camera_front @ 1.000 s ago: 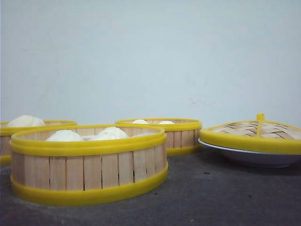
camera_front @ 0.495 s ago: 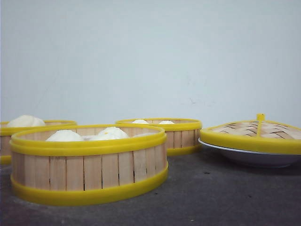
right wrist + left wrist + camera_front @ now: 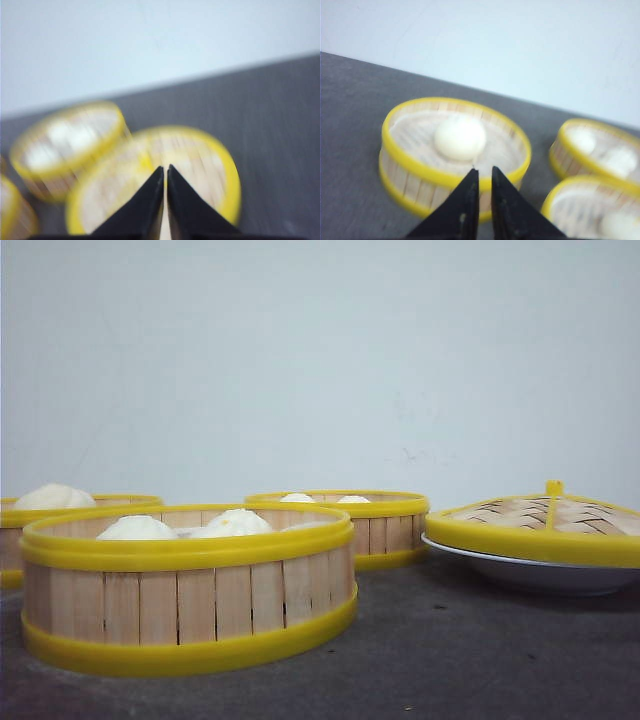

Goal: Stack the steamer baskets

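Grey table (image 3: 480, 660) carries three steamer baskets (image 3: 190, 585), lidded plate (image 3: 540, 575); both end effectors (image 3: 481, 172) (image 3: 165, 170) narrow, empty.

Neither arm shows in the front view, while each wrist view shows its own black gripper, the left gripper (image 3: 482, 172) with jaws nearly together, a thin gap between them, and the right gripper (image 3: 165, 169) with jaws pressed almost tip to tip, both empty.
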Robot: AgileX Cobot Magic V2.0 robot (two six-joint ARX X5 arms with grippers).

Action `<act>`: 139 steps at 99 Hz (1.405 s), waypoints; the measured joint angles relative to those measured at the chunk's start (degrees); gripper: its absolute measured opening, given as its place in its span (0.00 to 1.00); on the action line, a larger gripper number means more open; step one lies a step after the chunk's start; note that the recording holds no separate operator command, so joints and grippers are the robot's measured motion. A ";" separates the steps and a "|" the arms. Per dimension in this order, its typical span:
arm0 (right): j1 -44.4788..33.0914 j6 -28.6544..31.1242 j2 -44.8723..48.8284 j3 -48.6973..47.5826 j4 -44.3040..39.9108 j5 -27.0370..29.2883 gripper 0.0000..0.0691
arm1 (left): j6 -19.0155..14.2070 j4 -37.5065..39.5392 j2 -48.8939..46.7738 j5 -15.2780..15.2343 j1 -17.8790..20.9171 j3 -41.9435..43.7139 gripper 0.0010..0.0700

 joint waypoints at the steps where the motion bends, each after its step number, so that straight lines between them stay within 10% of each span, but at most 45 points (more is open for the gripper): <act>1: 0.00 0.09 0.37 0.87 -0.28 0.00 0.01 | -0.17 -0.20 0.28 0.00 0.00 0.68 0.01; 50: 0.00 -7.89 32.20 32.68 -20.04 -0.02 0.01 | 9.33 -22.16 28.11 2.67 0.00 34.12 0.01; 99: 0.00 -14.27 45.20 33.00 -26.47 0.39 0.02 | 12.68 -28.04 40.17 4.17 0.00 37.20 0.01; 123: 0.00 -14.69 45.18 33.00 -26.56 0.39 0.75 | 13.14 -27.76 40.15 4.17 0.00 37.20 0.58; 139: 0.15 -14.69 45.59 33.00 -25.70 -0.90 0.88 | 13.35 -27.39 40.17 4.17 0.00 37.20 0.66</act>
